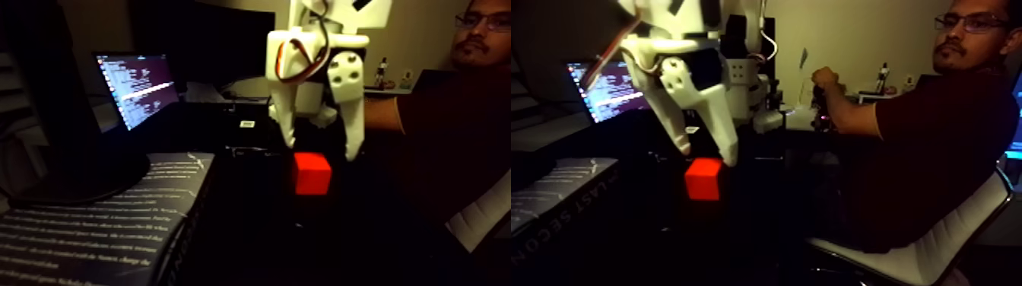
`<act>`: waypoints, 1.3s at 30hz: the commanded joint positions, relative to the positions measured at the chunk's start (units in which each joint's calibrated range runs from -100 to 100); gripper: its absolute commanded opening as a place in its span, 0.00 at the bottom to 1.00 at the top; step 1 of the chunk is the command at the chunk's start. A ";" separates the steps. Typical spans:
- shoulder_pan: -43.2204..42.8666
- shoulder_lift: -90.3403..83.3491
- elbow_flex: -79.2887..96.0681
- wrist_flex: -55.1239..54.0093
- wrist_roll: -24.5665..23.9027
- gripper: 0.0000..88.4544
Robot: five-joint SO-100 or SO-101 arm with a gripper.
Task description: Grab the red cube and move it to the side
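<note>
From my seat the fixed view comes as two side-by-side halves, both very dark. The white gripper (319,150) hangs with its jaws spread wide, nothing between them. The red cube (312,173) sits just below the fingertips, under the gap and a little nearer the left-hand finger in the left half. In the right half one finger overlaps the cube's upper corner, so I cannot tell whether it touches or merely passes in front. The surface under the cube is lost in black; I cannot make out its edges. The arm above the wrist is cut off by the top edge. A laptop screen (137,84) glows behind the jaws to the left, and a seated person (931,129) is beyond them to the right, partly cropped.
</note>
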State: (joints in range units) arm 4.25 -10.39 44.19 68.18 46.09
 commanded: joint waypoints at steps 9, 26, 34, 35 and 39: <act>0.58 2.74 3.56 -5.09 1.41 0.31; -0.08 5.10 4.74 -7.53 2.00 0.31; -0.50 5.27 4.29 -8.21 1.90 0.31; -0.75 5.27 4.29 -8.63 1.57 0.31; -1.42 5.27 4.29 -9.31 0.98 0.31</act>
State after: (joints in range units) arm 3.47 -5.17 48.91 59.20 47.30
